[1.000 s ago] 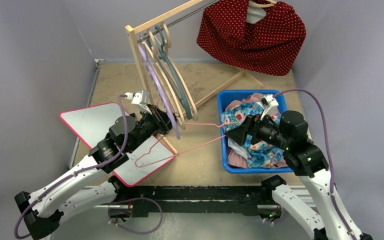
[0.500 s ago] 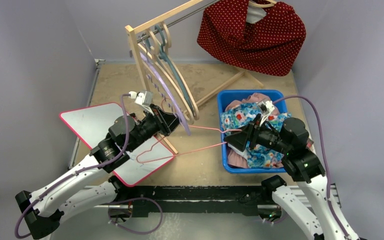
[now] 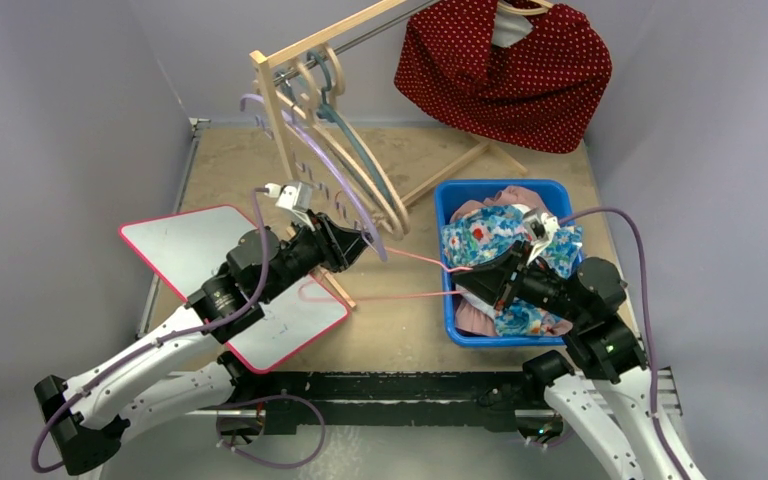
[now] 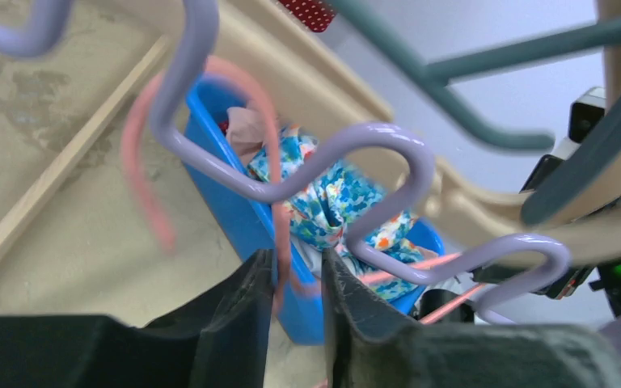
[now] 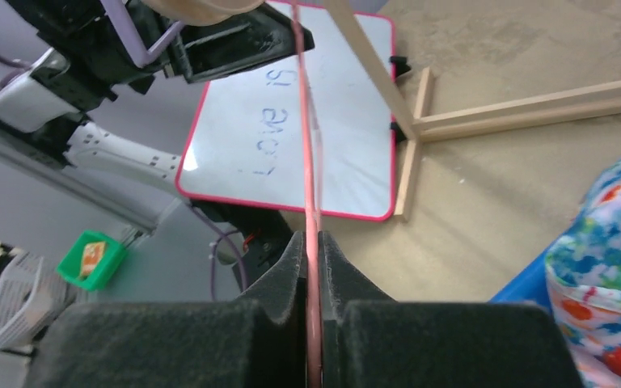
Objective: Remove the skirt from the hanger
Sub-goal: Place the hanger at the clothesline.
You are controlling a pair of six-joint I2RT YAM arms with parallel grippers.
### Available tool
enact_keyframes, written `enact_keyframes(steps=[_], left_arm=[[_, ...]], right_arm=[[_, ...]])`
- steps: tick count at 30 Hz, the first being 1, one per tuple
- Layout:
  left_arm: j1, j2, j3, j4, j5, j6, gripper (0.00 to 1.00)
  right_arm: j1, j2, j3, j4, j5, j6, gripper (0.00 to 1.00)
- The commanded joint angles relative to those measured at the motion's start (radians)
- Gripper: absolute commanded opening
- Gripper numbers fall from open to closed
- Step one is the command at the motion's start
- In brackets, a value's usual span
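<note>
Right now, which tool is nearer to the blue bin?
Right. The right tool sits at the left wall of the blue bin; the left tool is farther left, by the wooden rack.

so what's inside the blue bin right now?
Clothes: a blue floral garment on top, with pink fabric showing at the near-left corner. The right arm hangs over the blue bin, so its middle and floor are hidden.

Wht links [image 3: 150, 350], blk motors [image 3: 222, 290], blk left gripper [image 3: 367, 243] & right gripper [image 3: 459, 283], purple cables [image 3: 643, 265].
</note>
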Motion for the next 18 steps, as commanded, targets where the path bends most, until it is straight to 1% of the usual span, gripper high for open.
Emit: enact_keyframes(steps=[1, 2, 3, 7, 8, 11, 14, 18], left_arm=[[0.000, -0.005, 0.037, -0.038, -0.079, 0.017, 0.37], [0.000, -0.008, 0.033, -0.044, -0.094, 0.017, 0.42], [0.000, -0.012, 0.028, -0.043, -0.101, 0.016, 0.49], [0.000, -0.019, 0.009, -0.032, -0.125, 0.017, 0.82], [0.000, -0.018, 0.006, -0.027, -0.125, 0.017, 0.87], [0.000, -0.009, 0.008, -0.022, -0.130, 0.020, 0.93], [0.000, -0.003, 0.014, -0.029, -0.130, 0.026, 0.94], [0.000, -0.005, 0.018, -0.039, -0.141, 0.032, 0.95]], right_arm=[[-0.013, -0.016, 0.032, -0.003, 0.160, -0.017, 0.00], [-0.013, -0.020, 0.030, -0.022, 0.173, -0.009, 0.00], [-0.012, -0.025, 0.023, -0.029, 0.173, -0.001, 0.00], [-0.012, -0.058, 0.010, -0.049, 0.181, 0.022, 0.00], [-0.013, -0.067, 0.009, -0.052, 0.193, 0.027, 0.00], [-0.012, -0.090, 0.019, -0.054, 0.224, 0.040, 0.00], [-0.012, -0.091, 0.055, -0.090, 0.268, 0.042, 0.00], [-0.012, -0.054, 0.128, -0.195, 0.386, 0.015, 0.00]])
